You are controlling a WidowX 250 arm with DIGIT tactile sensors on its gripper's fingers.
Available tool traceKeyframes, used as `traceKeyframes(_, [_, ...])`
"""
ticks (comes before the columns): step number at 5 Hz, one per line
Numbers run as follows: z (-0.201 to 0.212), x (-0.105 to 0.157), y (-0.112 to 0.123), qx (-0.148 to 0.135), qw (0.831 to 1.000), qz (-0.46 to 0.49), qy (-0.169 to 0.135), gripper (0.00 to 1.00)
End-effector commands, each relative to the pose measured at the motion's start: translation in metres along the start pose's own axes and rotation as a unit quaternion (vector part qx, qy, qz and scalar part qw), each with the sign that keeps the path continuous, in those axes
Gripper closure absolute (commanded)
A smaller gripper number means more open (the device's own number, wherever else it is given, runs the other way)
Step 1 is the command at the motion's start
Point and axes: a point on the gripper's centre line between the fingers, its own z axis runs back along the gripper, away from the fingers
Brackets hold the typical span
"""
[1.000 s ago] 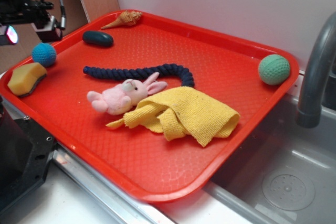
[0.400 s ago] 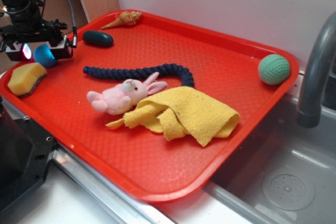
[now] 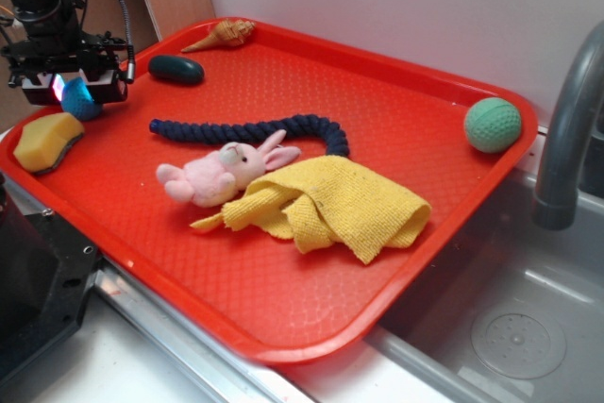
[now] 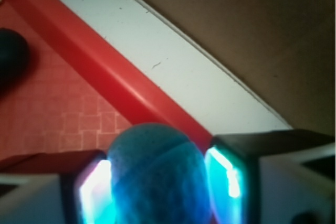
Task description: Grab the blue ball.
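Note:
The blue ball [image 3: 81, 101] sits at the far left of the red tray [image 3: 311, 342], close to its rim. My gripper [image 3: 77, 93] has come down over it, one finger on each side. In the wrist view the blue ball [image 4: 157, 174] fills the gap between the two glowing pads [image 4: 96, 190], and both pads press against its sides. The gripper [image 4: 157, 187] is shut on the ball. The tray's red rim [image 4: 121, 85] runs just behind the ball.
On the tray lie a yellow sponge [image 3: 47, 141], a dark oval object [image 3: 176, 69], a shell [image 3: 223, 35], a navy rope [image 3: 245, 129], a pink plush bunny [image 3: 222, 173], a yellow cloth [image 3: 330, 203] and a green ball [image 3: 492, 125]. A grey faucet [image 3: 566, 139] and a sink stand to the right.
The gripper came in from the left edge, dropped over the blue ball and drew its fingers in against it. The ball has stayed in its place.

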Motion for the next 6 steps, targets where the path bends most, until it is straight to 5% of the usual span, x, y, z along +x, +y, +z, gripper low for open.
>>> traceKeyframes(1, [0.055, -0.016, -0.011, -0.005, 0.998, -0.057, -0.007, 1.0])
traceKeyframes(2, [0.109, -0.037, -0.024, -0.072, 0.987, -0.144, -0.008, 1.0])
traceKeyframes(3, [0.152, -0.045, -0.036, -0.158, 0.956, -0.246, 0.019, 1.0])
traceKeyframes(5, [0.214, -0.042, -0.071, -0.211, 0.913, -0.339, 0.081, 1.0])
traceKeyframes(6, [0.237, -0.037, -0.065, -0.196, 0.929, -0.31, 0.046, 1.0])
